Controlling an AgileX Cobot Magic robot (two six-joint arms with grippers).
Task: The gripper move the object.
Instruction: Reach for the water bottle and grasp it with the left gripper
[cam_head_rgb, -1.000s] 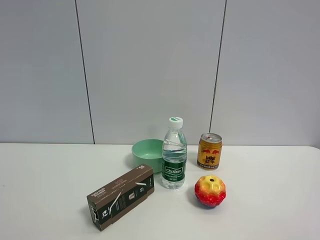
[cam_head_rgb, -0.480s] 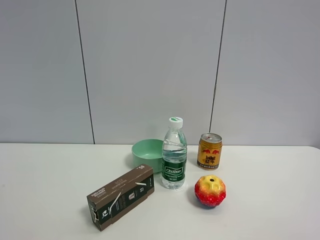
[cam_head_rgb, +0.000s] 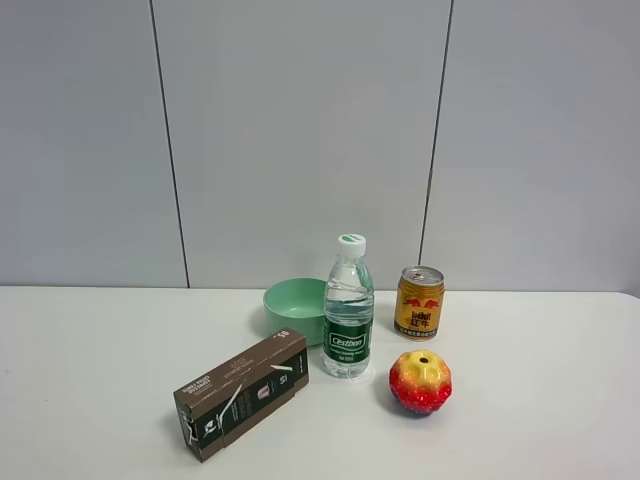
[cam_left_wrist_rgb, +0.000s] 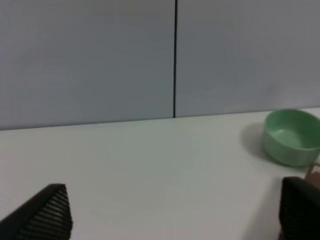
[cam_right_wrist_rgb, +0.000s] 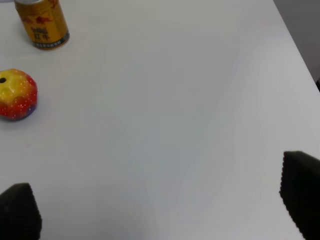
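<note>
The clear water bottle (cam_head_rgb: 348, 312) with a white cap and dark green label stands upright mid-table, in front of the green bowl (cam_head_rgb: 296, 309). No arm or gripper shows in the exterior high view. In the left wrist view my left gripper (cam_left_wrist_rgb: 172, 220) is open, with its two black fingertips (cam_left_wrist_rgb: 45, 215) far apart over bare table; the bottle is out of that view. In the right wrist view my right gripper (cam_right_wrist_rgb: 162, 212) is open, with its fingertips (cam_right_wrist_rgb: 300, 195) wide apart over bare table, well away from the bottle, which is out of view there.
A gold drink can (cam_head_rgb: 419, 302) stands right of the bottle, also seen in the right wrist view (cam_right_wrist_rgb: 42, 24). A red-yellow apple-like toy (cam_head_rgb: 420, 382) sits in front of it. A brown box (cam_head_rgb: 241, 393) lies at front left. The bowl shows in the left wrist view (cam_left_wrist_rgb: 291, 137).
</note>
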